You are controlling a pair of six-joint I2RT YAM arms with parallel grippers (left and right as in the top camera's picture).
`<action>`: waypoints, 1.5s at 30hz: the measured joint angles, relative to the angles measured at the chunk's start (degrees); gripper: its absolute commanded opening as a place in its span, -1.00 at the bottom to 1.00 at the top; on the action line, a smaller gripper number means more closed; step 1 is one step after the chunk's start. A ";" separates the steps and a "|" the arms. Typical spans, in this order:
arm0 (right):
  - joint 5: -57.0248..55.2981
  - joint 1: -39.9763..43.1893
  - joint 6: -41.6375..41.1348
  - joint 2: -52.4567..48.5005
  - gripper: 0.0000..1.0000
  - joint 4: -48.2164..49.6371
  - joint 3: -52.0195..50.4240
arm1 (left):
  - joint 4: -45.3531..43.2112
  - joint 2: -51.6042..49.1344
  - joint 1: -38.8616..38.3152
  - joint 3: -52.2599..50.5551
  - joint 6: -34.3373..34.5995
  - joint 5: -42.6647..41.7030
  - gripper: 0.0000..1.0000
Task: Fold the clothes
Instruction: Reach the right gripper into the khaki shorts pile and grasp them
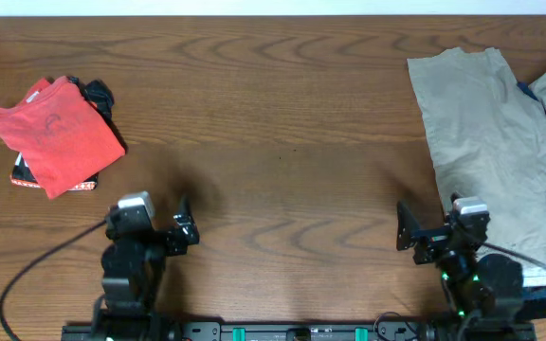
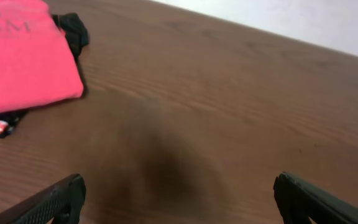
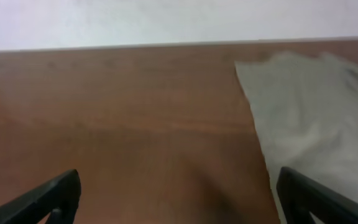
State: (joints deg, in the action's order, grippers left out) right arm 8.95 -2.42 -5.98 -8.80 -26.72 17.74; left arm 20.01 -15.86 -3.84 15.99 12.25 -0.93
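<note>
Well, my L gripper (image 2: 179,196) & R gripper (image 3: 179,193) are gaping wide, holding nothing. Khaki trousers (image 1: 486,133) at 2 o'clock are running off-frame; red T-shirt (image 1: 55,133) at 10 is hiding most of a dark garment (image 1: 98,93), print too faint to read.

Table (image 1: 282,114) smooth wood grain, satin sheen; khaki trousers (image 1: 486,142) matt cotton; red T-shirt (image 1: 55,133) soft cloth

Red is shown by the T-shirt (image 1: 55,133), khaki-beige by the trousers (image 1: 482,142), brown wood grain by the table (image 1: 282,123)
</note>
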 measured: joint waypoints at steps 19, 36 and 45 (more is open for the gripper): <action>-7.28 0.02 -0.72 -46.18 0.98 -29.24 31.41 | 22.38 -32.15 0.00 27.02 0.00 -6.86 0.96; -30.32 1.25 -17.05 -70.84 0.81 -31.82 26.56 | 22.69 -33.07 0.00 27.02 0.00 -7.72 0.96; -35.28 1.25 -20.35 -74.84 0.16 -28.92 23.06 | 22.69 -33.11 0.00 27.02 0.00 -7.72 0.96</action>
State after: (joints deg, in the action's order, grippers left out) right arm -26.33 -1.17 -26.33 -83.64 -55.64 40.80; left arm 42.70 -48.97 -3.84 43.00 12.25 -8.64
